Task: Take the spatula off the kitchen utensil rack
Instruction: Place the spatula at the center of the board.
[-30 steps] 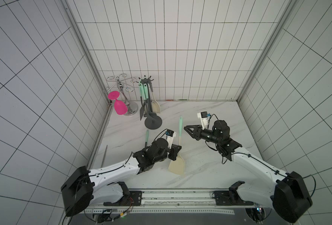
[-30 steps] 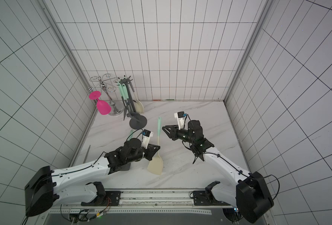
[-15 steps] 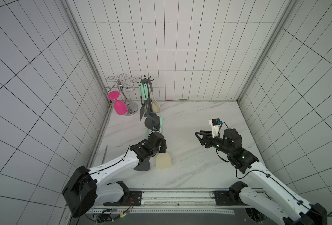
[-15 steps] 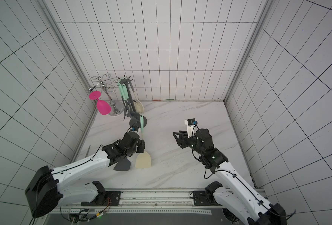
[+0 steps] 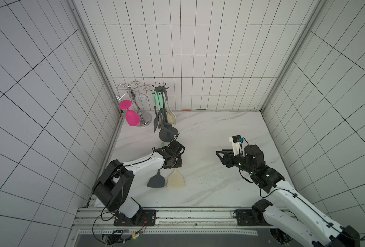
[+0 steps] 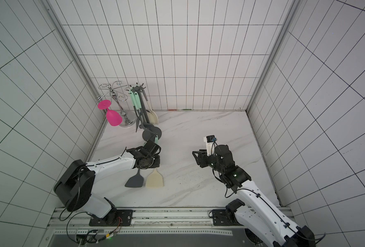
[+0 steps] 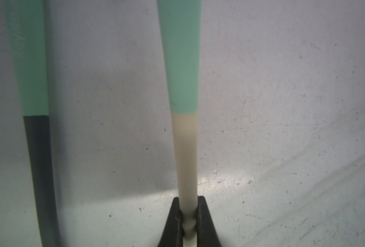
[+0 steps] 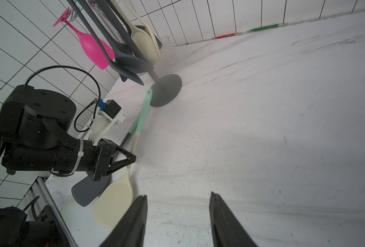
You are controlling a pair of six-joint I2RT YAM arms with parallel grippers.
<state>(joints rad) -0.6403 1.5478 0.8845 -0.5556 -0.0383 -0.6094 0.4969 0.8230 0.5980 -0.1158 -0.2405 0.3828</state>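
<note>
Your left tool (image 7: 189, 205) is clamped on the cream spatula (image 5: 175, 180) by its neck, off the rack (image 5: 167, 134), low along the worktop (image 5: 220, 132) beside a grey spatula (image 5: 156, 181) (handle toward the rack base), so you likely just release; right tool (image 8: 177, 195) apart, empty, farther off.

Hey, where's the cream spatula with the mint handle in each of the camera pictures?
Top view: cream spatula, left of centre, lower half.
Top view: same place.
Left wrist: its neck pinched between the jaws.
Right wrist: its blade alongside the grey blade.
Landmark: grey spatula right beside it in all four.
</note>
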